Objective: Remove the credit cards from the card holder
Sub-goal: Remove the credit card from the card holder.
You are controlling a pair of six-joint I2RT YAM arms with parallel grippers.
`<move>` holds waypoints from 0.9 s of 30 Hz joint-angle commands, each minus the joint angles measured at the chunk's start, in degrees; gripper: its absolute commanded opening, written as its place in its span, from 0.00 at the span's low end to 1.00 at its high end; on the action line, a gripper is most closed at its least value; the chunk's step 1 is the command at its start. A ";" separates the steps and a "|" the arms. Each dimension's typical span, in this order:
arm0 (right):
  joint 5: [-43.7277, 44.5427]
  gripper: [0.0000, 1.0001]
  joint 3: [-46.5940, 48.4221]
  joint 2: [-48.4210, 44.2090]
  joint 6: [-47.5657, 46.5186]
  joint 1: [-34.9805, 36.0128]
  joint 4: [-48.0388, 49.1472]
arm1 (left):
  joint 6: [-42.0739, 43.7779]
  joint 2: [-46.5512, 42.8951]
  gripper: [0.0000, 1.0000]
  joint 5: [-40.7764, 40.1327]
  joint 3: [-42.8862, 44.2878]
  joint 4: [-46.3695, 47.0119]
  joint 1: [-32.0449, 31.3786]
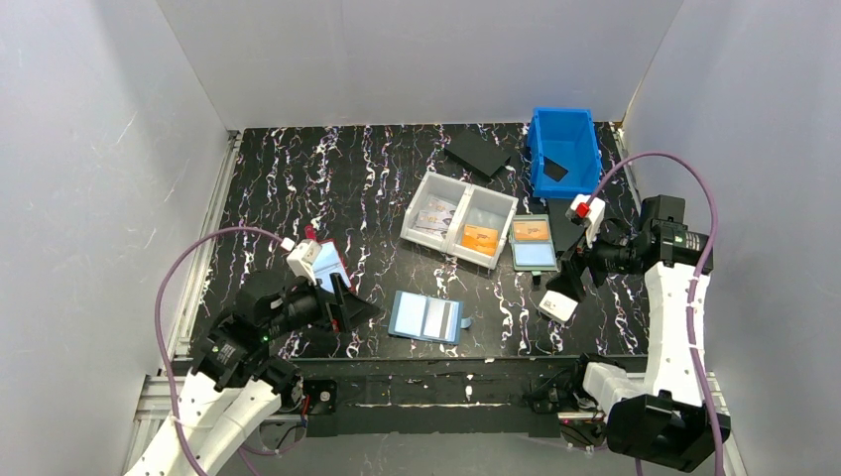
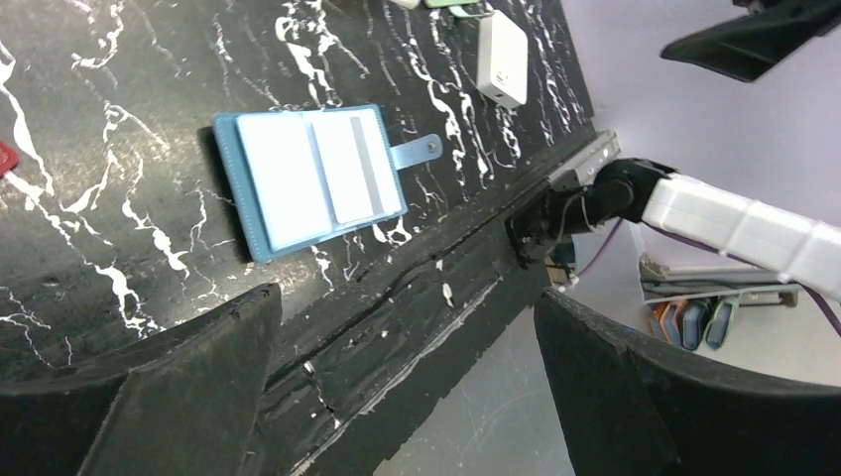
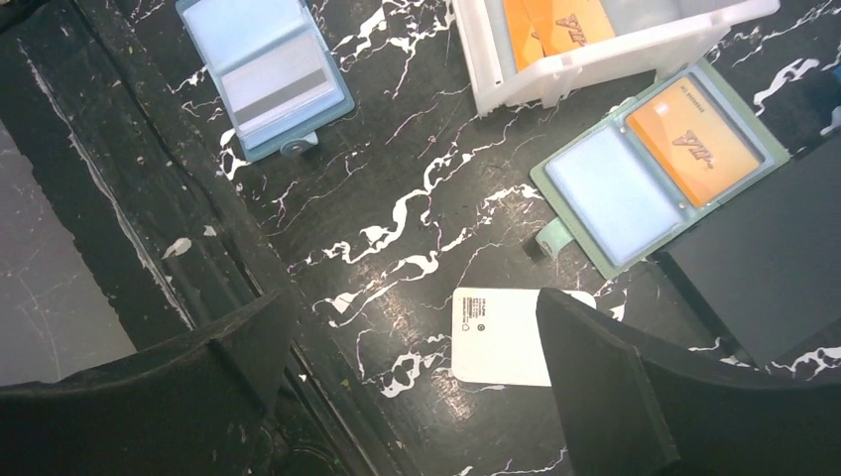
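The card holder [image 1: 409, 313] lies open and flat at 6 o'clock on the table [image 1: 327, 178], near the front edge, between the arms. One striped card [image 1: 437, 319] shows in its tab-side pocket, and the other pocket looks empty, so the job seems to be between picks. The left gripper [image 2: 405, 302] hovers at the holder's 9 o'clock and the right gripper [image 3: 412, 302] at its 3 o'clock, both spread wide and empty. The next move likely calls for one to pin the holder while the other pinches the card's edge and slides it out. The top is hard black marble-print with white veins, so the thin holder may skid. A tray [image 1: 458, 220] sits at 12 o'clock. Plain white walls close three sides.
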 commanded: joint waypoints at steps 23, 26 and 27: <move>-9.49 1.00 -1.00 0.93 15.25 0.92 13.71 | 2.11 16.03 0.98 -11.80 7.24 2.05 -13.06; -8.75 1.00 -1.14 3.29 17.70 3.91 17.01 | 0.73 22.23 0.98 -20.34 8.10 -0.12 -18.73; -7.21 1.00 -1.38 4.01 18.62 6.24 18.30 | 0.44 25.26 0.97 -24.24 8.93 -0.08 -21.23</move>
